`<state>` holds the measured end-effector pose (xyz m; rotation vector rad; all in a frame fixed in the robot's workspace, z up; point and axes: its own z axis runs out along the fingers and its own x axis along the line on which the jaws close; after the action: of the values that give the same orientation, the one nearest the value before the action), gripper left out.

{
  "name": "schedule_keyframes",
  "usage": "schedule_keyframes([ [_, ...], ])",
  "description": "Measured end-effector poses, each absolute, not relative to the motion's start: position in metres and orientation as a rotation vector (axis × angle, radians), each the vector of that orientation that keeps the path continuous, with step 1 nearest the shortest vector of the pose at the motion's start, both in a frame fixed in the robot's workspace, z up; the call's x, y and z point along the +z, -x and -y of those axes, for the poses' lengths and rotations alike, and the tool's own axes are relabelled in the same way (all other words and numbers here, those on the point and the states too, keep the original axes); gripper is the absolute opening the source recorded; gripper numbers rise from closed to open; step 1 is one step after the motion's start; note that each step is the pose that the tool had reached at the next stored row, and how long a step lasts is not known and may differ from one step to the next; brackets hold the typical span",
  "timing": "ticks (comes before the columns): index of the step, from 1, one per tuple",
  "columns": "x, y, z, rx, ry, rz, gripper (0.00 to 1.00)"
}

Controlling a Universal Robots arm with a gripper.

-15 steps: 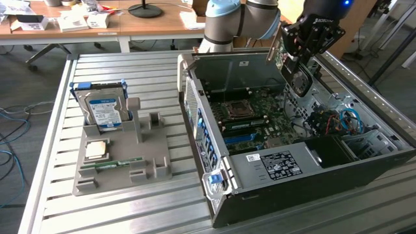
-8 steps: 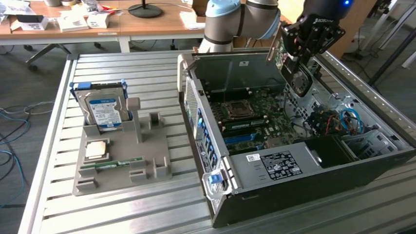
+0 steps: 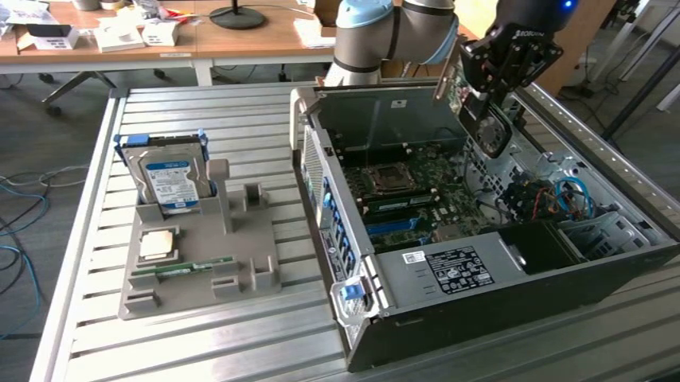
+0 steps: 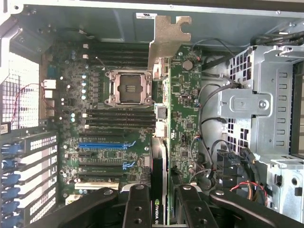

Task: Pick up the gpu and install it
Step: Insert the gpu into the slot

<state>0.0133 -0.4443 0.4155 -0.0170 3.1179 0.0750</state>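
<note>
One hand (image 3: 486, 94) in the exterior view hangs over the open computer case (image 3: 510, 310) on the slatted surface (image 3: 191, 350), part-closed around the gpu (image 3: 490, 129) above the motherboard (image 3: 415, 187). In the wrist view, two fingers (image 4: 137, 206) pinch the card between them: a green board, a black cooler and a silver bracket (image 4: 166, 38) at its far end.

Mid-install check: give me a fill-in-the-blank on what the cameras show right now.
1. The hand is ____ on the gpu.
2. The gpu hangs above the motherboard of the open ____.
3. The hard drive stands in the holder on the exterior view's ____.
Missing words: shut; case; left.
</note>
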Motion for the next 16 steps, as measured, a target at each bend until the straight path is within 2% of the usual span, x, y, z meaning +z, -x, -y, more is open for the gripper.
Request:
schedule_keyframes([
  [16, 0.4155, -0.0133, 0.4443, 0.075, 0.332, -3.105, 0.27],
])
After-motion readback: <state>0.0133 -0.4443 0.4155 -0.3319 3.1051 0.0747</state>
